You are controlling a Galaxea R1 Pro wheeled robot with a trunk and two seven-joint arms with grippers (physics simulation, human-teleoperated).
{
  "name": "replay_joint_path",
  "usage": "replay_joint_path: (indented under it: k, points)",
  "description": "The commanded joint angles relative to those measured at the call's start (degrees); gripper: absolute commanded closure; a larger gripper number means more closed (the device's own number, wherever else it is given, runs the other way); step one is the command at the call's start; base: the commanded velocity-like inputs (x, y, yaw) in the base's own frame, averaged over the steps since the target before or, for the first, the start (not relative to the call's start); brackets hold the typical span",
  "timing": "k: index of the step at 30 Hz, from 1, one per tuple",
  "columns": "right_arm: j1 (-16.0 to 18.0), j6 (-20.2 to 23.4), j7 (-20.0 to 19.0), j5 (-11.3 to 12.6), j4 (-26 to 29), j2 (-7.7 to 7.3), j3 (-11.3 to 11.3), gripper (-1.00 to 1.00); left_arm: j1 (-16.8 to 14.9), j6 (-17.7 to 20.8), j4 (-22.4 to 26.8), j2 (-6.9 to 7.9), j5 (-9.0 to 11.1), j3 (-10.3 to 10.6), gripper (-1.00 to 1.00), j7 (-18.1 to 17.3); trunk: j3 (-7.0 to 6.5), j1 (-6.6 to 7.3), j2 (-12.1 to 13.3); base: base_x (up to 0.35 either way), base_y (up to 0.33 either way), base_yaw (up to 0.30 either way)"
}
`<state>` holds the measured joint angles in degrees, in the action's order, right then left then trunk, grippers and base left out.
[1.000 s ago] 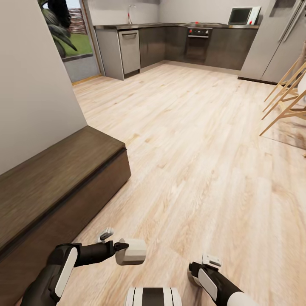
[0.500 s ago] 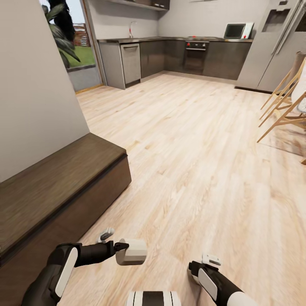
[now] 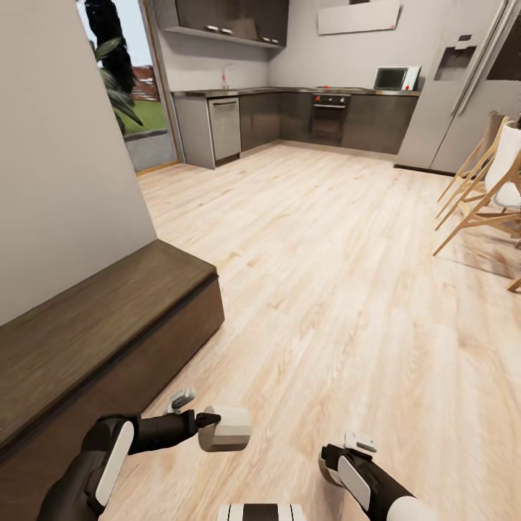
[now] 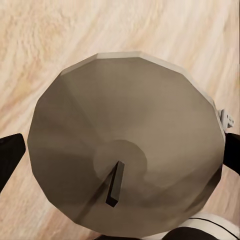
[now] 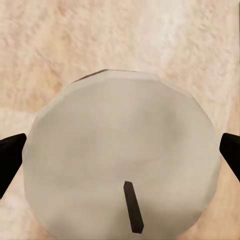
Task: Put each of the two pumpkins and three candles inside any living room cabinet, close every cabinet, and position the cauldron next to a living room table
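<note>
A stubby beige candle (image 3: 226,428) with a dark wick is held sideways low over the floor, with my left gripper (image 3: 208,422) shut on it. In the left wrist view this candle (image 4: 125,150) sits end-on between the dark fingers (image 4: 10,160). My right gripper (image 5: 121,150) is shut on a second, paler candle (image 5: 120,145), its black fingers (image 5: 10,155) at either side. The right arm (image 3: 362,481) is low at the front. The long low dark brown cabinet (image 3: 101,325) runs along the wall on my left, its fronts shut.
Pale wood floor (image 3: 333,275) stretches ahead to a grey kitchen (image 3: 289,116) with an oven and a fridge (image 3: 463,87). Wooden chair legs (image 3: 477,195) stand at the right. A white wall (image 3: 58,166) rises behind the cabinet.
The head camera has tilted up, so more of the kitchen wall and shelves shows. Both arms and their candles keep the same pose.
</note>
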<state>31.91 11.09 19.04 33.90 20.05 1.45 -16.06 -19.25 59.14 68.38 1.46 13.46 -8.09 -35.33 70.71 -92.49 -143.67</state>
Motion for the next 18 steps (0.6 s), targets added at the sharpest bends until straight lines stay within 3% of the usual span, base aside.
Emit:
replay_joint_path:
  k: [1, 10, 14, 18]
  points:
    - [-0.01, -0.01, -0.05, 0.07, -0.01, 0.02, 0.07, 1.0, 0.0, 0.01, 0.0, -0.04, -0.02, 0.0, 1.0, 0.0, -0.23, 0.02, 0.02, 0.0, 0.0, 0.0]
    - [-0.01, 0.33, 0.01, 0.11, 2.05, 0.02, 0.23, 1.0, 0.0, 0.01, 0.0, -0.22, -0.06, 0.01, 1.0, 0.08, -2.22, 0.25, 0.14, 0.0, 0.0, 0.0]
    - [0.03, 3.39, 0.02, 0.1, 4.24, -0.1, 0.31, 1.0, 0.0, 0.01, 0.0, -0.23, -0.09, 0.01, 1.0, 0.09, -3.11, 0.36, 0.19, 0.0, 0.0, 0.0]
    - [-0.67, 6.52, 0.03, 0.05, 9.98, -0.15, 0.27, 1.0, 0.0, 0.04, 0.0, -0.23, -0.1, 0.04, 1.0, 0.09, -3.99, 0.46, 0.24, 0.0, 0.0, 0.0]
